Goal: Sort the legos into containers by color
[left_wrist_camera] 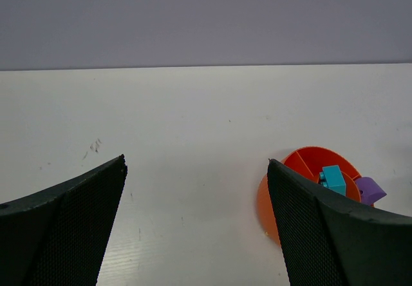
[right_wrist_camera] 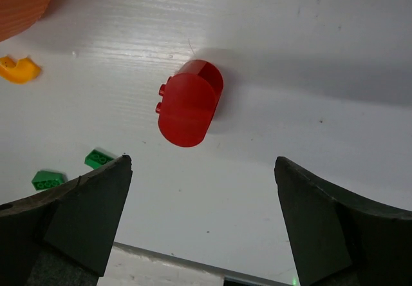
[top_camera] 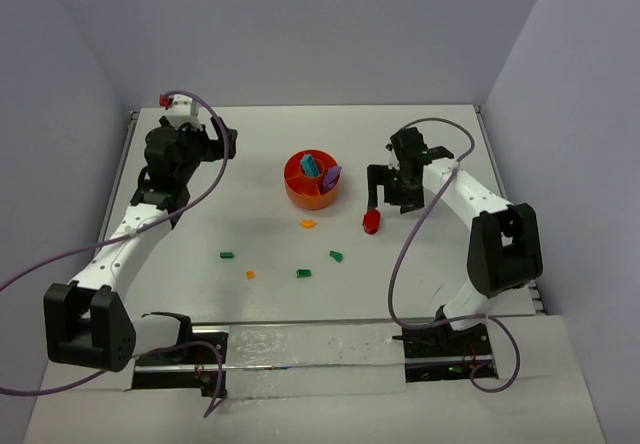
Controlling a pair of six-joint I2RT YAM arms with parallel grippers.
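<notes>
White table (top_camera: 270, 154), glossy rounded brick (right_wrist_camera: 190, 102).

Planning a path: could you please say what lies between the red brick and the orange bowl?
Only bare table separates brick and bowl, per the right wrist view.

Table (top_camera: 250, 189), contents. Divided bowl (top_camera: 294, 194) stands at centre, toward the far side. In the bowl's far half sits one block (top_camera: 312, 164). A second block (top_camera: 331, 175) is to its right, resting at the right rim. Curved piece (top_camera: 309, 224) lies just before the bowl. Rounded brick (top_camera: 371, 222) lies right of the curved piece, apart from the bowl. Nearer still, loosely in a row, left to right: leftmost brick (top_camera: 227, 256), tiny piece (top_camera: 250, 274), middle brick (top_camera: 304, 273), rightmost brick (top_camera: 336, 256). All four lie apart from one another.
</notes>
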